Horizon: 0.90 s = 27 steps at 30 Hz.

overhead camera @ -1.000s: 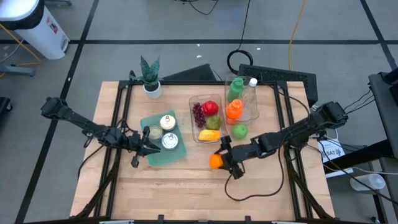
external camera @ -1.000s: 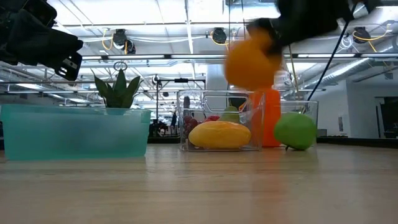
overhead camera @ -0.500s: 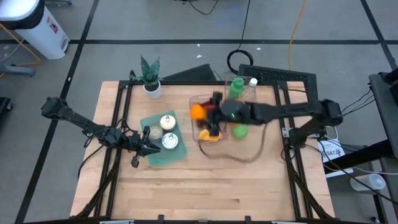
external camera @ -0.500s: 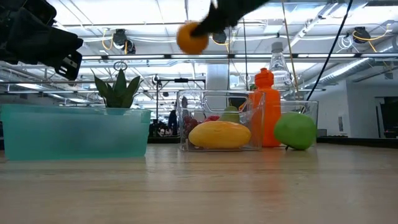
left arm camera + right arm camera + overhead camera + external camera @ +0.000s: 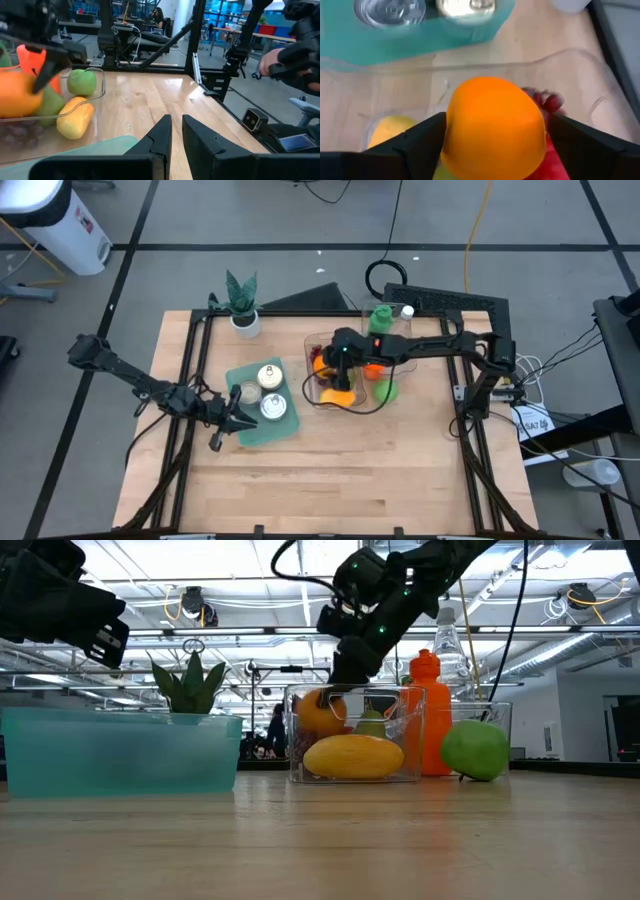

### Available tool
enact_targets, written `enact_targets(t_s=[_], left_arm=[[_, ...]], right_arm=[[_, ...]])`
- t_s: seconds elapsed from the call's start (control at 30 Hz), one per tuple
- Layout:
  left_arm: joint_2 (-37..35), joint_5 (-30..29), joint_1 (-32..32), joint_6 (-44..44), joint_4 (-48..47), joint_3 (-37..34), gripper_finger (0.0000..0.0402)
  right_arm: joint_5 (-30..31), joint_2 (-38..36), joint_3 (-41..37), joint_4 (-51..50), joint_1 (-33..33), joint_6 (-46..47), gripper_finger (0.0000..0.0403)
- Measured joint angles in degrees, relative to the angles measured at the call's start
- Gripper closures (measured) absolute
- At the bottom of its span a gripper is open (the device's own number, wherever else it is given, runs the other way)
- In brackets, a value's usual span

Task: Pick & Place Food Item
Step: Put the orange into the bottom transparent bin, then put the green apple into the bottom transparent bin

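Note:
The orange (image 5: 492, 125) lies inside the clear container (image 5: 400, 740), behind the yellow mango (image 5: 355, 755) and beside the red grapes (image 5: 547, 102). My right gripper (image 5: 492, 145) reaches down into the container from the table's right. Its open fingers stand on either side of the orange (image 5: 322, 712). My left gripper (image 5: 176, 132) hovers shut and level at the near edge of the teal tray (image 5: 250, 428), holding nothing. My right gripper has one finger (image 5: 420, 142) at each side of the orange's widest part (image 5: 455, 130), slanting down from above. The orange rests on the fruit in the container. Whether the fingers still touch it, I cannot tell.
Three tins (image 5: 270, 392) stand in the teal tray. A green apple (image 5: 475, 750) lies on the table right of the container, with an orange bottle (image 5: 430, 715) and a clear bottle behind it. A potted plant (image 5: 240, 298) stands at the far left.
My right gripper has carried the orange from the table's middle toward the far edge and left, passing high over the container, then down into it. The orange now sits low among the fruit, no longer lifted clear. My left arm has kept still.

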Motion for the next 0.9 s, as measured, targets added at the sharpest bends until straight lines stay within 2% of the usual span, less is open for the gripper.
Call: enact_targets(t_s=[0.2, 0.53, 0.67, 0.73, 0.8, 0.9], left_arm=[[0.00, -0.03, 0.00, 1.18, 0.00, 0.00, 0.0350], [0.00, -0.05, 0.02, 1.02, 0.00, 0.00, 0.0350], [0.00, -0.05, 0.05, 0.98, 0.00, 0.00, 0.0350], [-0.02, -0.05, 0.00, 0.96, -0.04, 0.00, 0.0350], [0.00, -0.08, 0.04, 0.96, -0.28, 0.00, 0.0350], [-0.02, -0.12, 0.05, 1.21, -0.44, 0.00, 0.0350]], right_arm=[[-0.87, 0.29, 0.00, -2.62, -0.81, 2.43, 0.0033], [1.03, -2.42, 0.09, -1.80, 1.10, 0.88, 0.0029], [3.50, -6.75, 1.25, -5.43, 2.25, 4.05, 0.0030], [5.37, -10.44, 3.48, -10.79, 3.71, 5.37, 0.0037], [5.48, -14.72, 5.62, -16.68, 5.97, 4.13, 0.0052], [8.20, -22.42, 6.43, -19.25, 11.01, 3.45, 0.0093]])
